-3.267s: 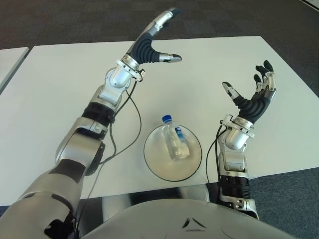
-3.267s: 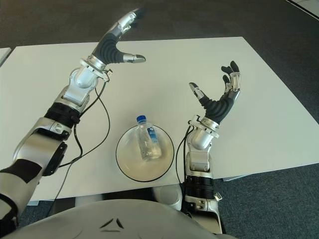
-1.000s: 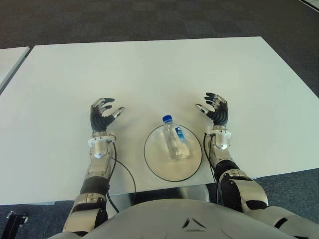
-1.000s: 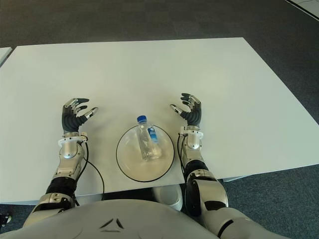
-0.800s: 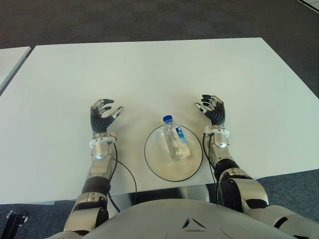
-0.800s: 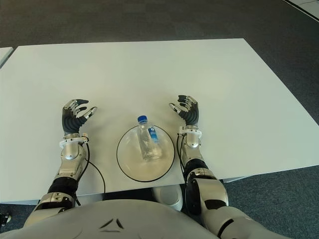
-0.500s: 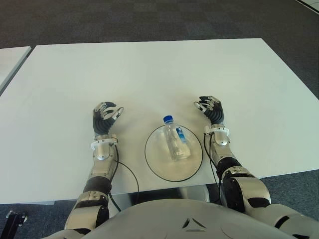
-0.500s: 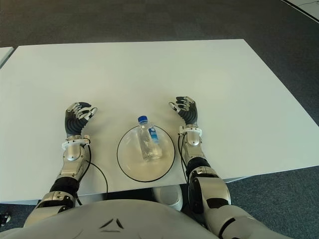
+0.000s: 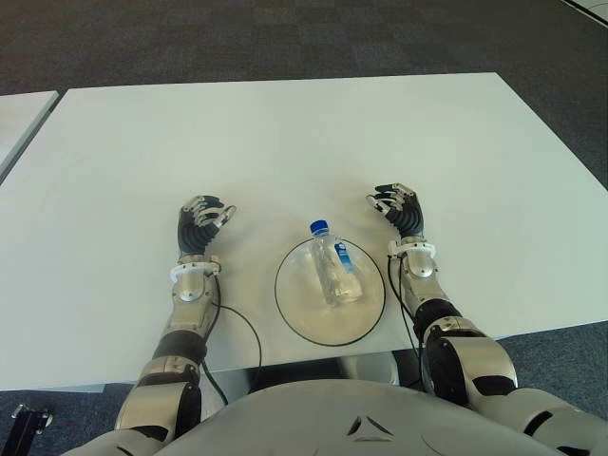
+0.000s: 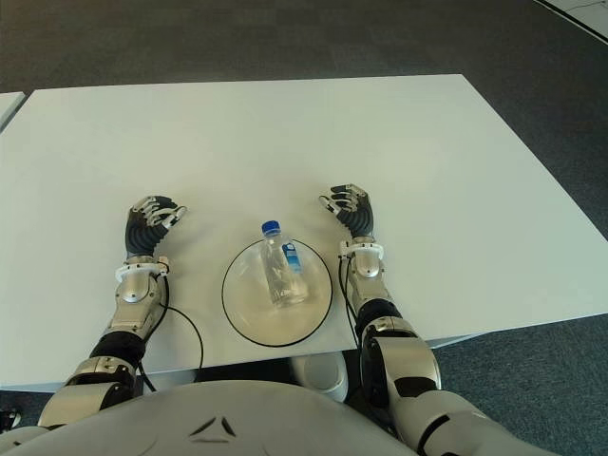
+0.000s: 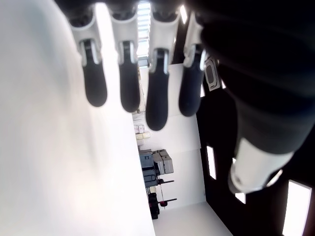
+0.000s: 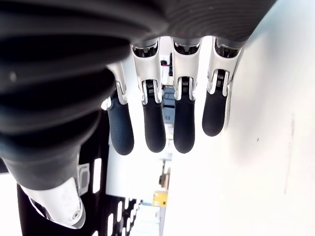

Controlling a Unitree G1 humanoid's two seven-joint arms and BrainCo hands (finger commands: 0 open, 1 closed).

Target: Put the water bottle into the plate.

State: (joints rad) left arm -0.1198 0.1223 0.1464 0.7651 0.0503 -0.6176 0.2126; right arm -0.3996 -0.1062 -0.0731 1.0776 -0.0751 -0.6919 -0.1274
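Both arms have come down from a raised, spread posture to the near edge of the worktop (image 9: 304, 133), and along the way the fingers of each hand have drawn in from a loose spread to a partial curl. The left robot hand (image 9: 199, 224) now shows at the lower left of the frame, beside and left of the plate (image 9: 296, 318); the right robot hand (image 9: 400, 210) shows at the lower right, beside and right of it. Each is apart from the plate rim. Both wrist views show the fingers (image 11: 121, 73) (image 12: 153, 120) bent over bare white surface with nothing enclosed: relaxed, empty, grasping nothing. The water bottle (image 9: 334, 271) has not shifted throughout; it lies on its side inside the plate, blue cap toward the far rim and just over it, label facing up. Judgement: the placement is complete and the arms are retiring to a rest posture; no further handling appears to be called for. Limits of observation: it cannot be determined whether either hand touches the worktop, as no view shows contact plainly. The wrist views show neither the bottle nor the plate. The near edge of the plate sits close to the worktop's front edge, and the robot's torso cuts off the bottom of the frame, but the small margin there can be seen. Whether the bottle holds liquid cannot be made out.
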